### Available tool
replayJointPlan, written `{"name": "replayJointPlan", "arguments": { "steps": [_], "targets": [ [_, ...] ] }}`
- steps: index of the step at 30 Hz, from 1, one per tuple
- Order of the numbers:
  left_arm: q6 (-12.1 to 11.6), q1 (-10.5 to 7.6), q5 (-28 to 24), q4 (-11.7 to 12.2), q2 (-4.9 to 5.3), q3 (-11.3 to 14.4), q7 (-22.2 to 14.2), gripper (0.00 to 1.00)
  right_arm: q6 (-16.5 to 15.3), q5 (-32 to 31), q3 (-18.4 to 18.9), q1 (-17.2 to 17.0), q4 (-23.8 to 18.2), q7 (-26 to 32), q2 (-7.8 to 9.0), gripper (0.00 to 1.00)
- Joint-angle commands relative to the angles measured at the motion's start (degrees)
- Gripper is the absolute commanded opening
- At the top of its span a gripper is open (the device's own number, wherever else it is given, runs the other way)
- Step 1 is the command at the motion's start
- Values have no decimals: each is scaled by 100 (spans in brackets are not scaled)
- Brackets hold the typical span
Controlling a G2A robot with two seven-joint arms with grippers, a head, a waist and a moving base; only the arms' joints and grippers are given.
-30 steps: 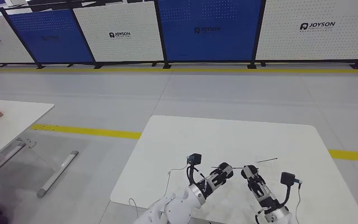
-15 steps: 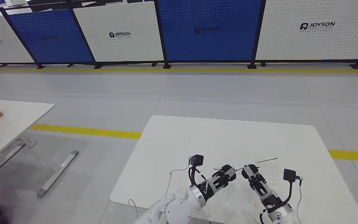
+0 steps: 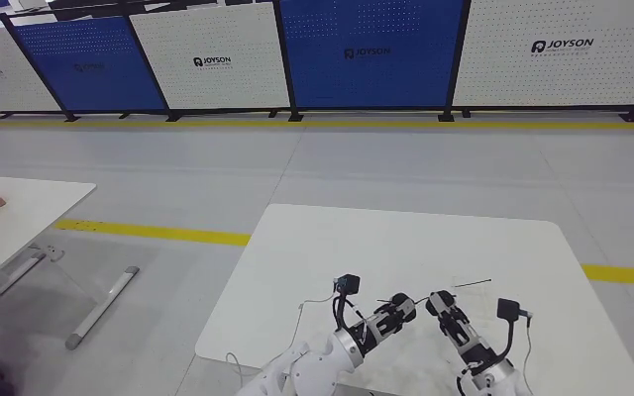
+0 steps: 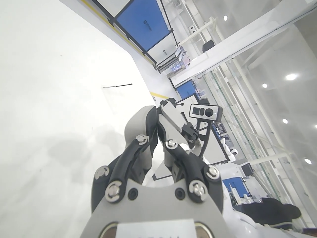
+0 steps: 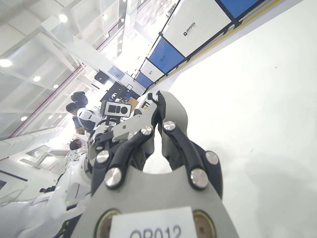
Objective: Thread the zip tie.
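The zip tie (image 3: 472, 284) lies flat on the desk (image 3: 347, 247), a little beyond the right jaws. These jaws are closed on a thin dark strip (image 4: 178, 104), and their tip is near the left jaws, which are closed too. I think the strip can bend or slip out if the two tips meet badly aligned.

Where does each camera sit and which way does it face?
Top: on the robot, looking down at the table; its left gripper and right gripper show close together.
Left wrist: behind the left gripper, facing the right gripper.
Right wrist: behind the right gripper, facing the left one.
Shared: top and left wrist show the loose zip tie.
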Motion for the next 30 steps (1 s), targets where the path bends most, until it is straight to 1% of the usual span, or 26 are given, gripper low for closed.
{"name": "replayJointPlan", "arguments": {
  "steps": [1, 3, 6, 8, 9, 13, 16, 19, 22, 24, 28, 30],
  "targets": [
    [23, 15, 77, -16, 0, 24, 39, 45, 0, -147, -19, -3, 29, -133, -1, 0],
    [27, 21, 98, -23, -1, 26, 82, 46, 0, -276, -42, 1, 63, -266, -5, 0],
    [27, 42, 123, -38, -3, 14, 195, 42, 0, -395, -71, 1, 98, -411, -11, 0],
    [23, 54, 122, -43, -1, -4, 234, 36, 0, -415, -75, 5, 114, -445, -12, 0],
    [16, 62, 118, -47, 2, -17, 241, 36, 0, -426, -75, 6, 120, -457, -12, 0],
    [-15, 94, 83, -68, 10, -62, 268, 29, 0, -456, -68, 0, 132, -494, -9, 0],
    [-25, 104, 77, -69, 13, -80, 269, 20, 0, -462, -76, -8, 120, -496, -7, 0],
    [-20, 98, 65, -52, 11, -81, 275, 17, 0, -485, -91, -22, 91, -492, -2, 0],
    [-13, 87, 47, -38, 7, -78, 282, 18, 0, -500, -102, -31, 69, -495, 4, 0],
    [-17, 82, 36, -28, 6, -79, 283, 16, 0, -505, -105, -31, 66, -493, 8, 0],
    [-36, 67, 1, 3, 6, -95, 266, 9, 0, -508, -119, -24, 84, -487, 14, 0],
    [-41, 63, -8, 16, 6, -97, 253, 8, 0, -514, -130, -17, 91, -485, 17, 0]
  ]
}}
